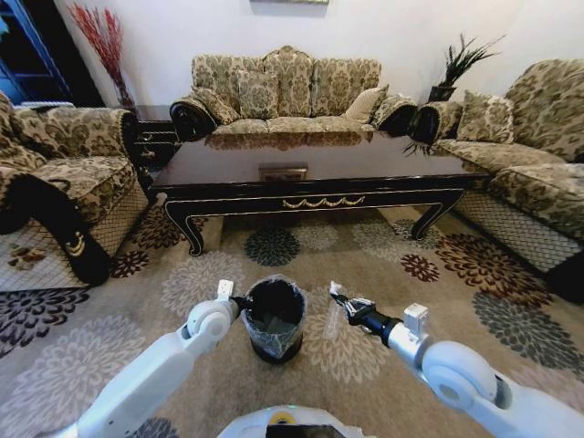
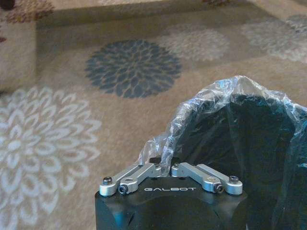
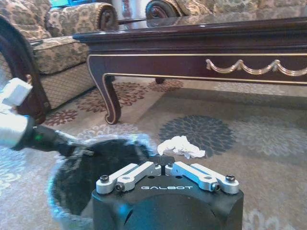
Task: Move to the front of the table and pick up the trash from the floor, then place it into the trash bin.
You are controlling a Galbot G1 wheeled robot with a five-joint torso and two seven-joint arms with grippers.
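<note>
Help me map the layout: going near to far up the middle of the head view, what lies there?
Small round black trash bin with crinkled plastic liner → dark blue flower medallion on the carpet → long dark glossy coffee table → patterned sofa.

White rounded arms (image 1: 151, 370) end in black GALBOT-marked grippers (image 3: 165, 163) with screwed silver linkages.

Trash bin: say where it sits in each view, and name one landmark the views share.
Head view: trash bin low centre on the carpet, between the two grippers.
Left wrist view: its bag-lined rim at right, just beyond the left gripper.
Right wrist view: lower left.
Shared landmark: dark blue flower medallion.
</note>
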